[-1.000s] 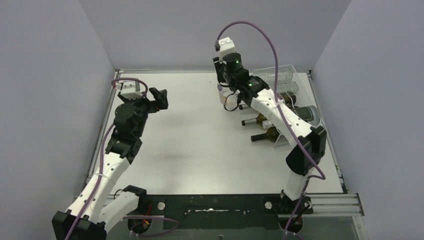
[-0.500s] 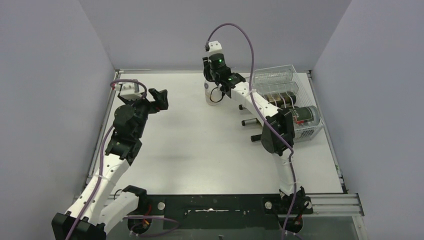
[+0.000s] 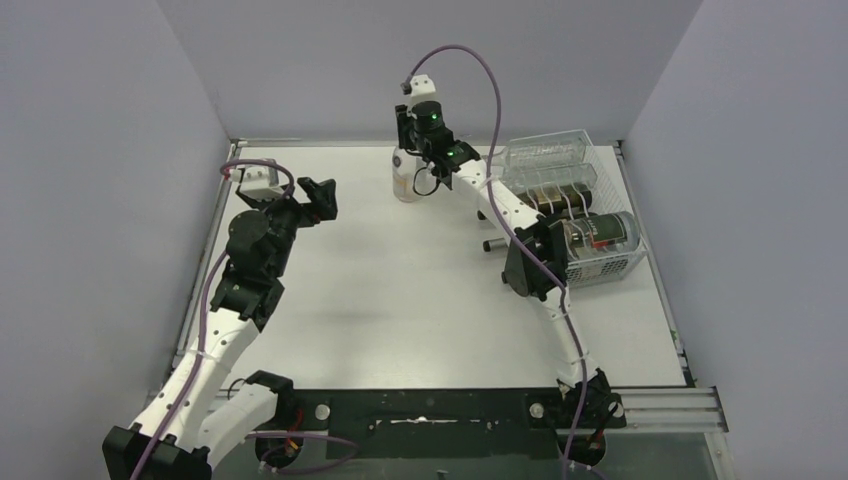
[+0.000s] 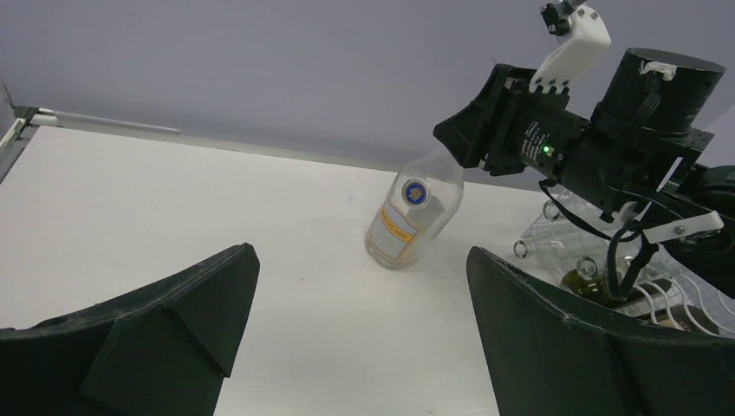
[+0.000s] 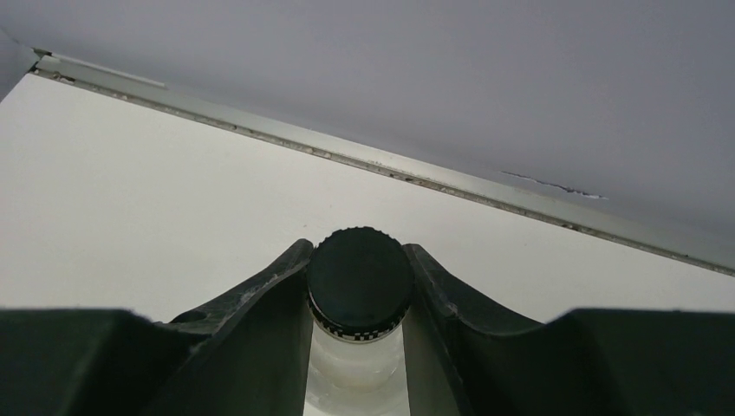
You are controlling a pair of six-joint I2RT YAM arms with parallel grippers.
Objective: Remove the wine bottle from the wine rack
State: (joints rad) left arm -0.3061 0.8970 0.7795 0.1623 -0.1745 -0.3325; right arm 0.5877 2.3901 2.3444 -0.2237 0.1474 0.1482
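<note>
I'm looking at the white table [image 3: 400, 290], bare and matte. A metal strip [image 5: 433, 178] runs along its far edge, and the pale grey back wall [image 3: 430, 60] rises right behind that. Toward the table's right edge, dark bottles [image 3: 603, 229] lie on their sides, necks pointing at the table's middle. A black plate [image 3: 420, 410] lines its near edge.

Pale lilac walls [image 3: 430, 50], white table [image 3: 390, 290] — metal-edged

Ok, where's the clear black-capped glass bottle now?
In the top view, the clear glass bottle is at the table's far centre, left of the white wire rack, neck gripped by the right hand.
</note>
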